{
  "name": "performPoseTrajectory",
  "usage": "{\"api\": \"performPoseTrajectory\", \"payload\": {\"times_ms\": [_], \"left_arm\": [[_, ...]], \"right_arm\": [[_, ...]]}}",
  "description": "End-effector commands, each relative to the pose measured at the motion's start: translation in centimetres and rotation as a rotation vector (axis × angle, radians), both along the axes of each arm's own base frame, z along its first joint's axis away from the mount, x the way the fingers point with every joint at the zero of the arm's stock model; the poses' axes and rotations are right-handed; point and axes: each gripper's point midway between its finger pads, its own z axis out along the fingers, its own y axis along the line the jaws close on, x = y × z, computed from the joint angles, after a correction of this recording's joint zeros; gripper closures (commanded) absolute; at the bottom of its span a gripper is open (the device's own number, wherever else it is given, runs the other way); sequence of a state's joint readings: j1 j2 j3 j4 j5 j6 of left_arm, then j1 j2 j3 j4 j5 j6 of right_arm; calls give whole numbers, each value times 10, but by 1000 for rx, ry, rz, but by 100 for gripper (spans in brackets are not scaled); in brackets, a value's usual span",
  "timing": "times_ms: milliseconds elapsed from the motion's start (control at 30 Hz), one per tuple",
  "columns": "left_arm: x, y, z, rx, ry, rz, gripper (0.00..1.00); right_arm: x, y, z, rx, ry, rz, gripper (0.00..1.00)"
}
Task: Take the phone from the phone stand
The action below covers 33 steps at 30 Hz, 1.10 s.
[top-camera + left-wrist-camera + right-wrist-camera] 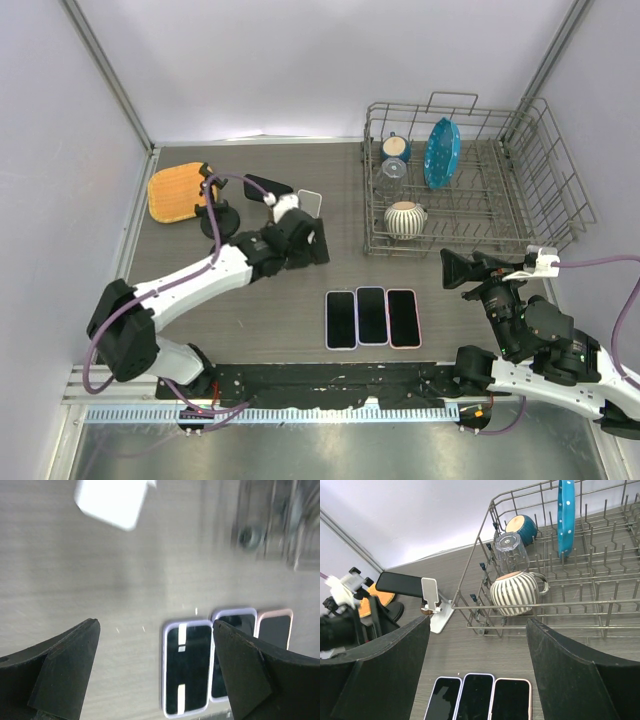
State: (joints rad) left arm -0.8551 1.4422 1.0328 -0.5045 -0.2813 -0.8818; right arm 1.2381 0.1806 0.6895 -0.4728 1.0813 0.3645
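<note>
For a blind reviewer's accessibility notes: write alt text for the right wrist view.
Three phones lie flat in a row on the table, framed by the open black fingers of the right claw. Behind them, a wire dish rack holds a striped mug, a clear glass, a blue mug and a blue plate; left of it, a white stand sits beside a raised black phone.
</note>
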Motion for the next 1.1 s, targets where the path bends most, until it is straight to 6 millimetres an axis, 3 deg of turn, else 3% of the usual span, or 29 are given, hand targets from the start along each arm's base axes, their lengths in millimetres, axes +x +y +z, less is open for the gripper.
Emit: {"api": "performPoseTrajectory", "payload": {"times_ms": [0, 200, 400, 500, 800, 1067], "left_arm": [[57, 58, 61, 100, -235, 203, 0], [107, 106, 99, 146, -413, 459, 0], [140, 132, 91, 145, -479, 607, 3], [158, 134, 99, 83, -566, 647, 9], [188, 138, 88, 133, -658, 698, 25], [199, 148, 72, 169, -637, 765, 27]], "right_arm": [[0, -4, 4, 31, -7, -17, 17], [-1, -5, 5, 35, -8, -14, 18], [-2, -7, 6, 58, -13, -9, 18], [-3, -8, 6, 62, -14, -8, 17], [-4, -9, 7, 69, -14, -5, 17], [-4, -11, 6, 76, -9, -6, 17]]}}
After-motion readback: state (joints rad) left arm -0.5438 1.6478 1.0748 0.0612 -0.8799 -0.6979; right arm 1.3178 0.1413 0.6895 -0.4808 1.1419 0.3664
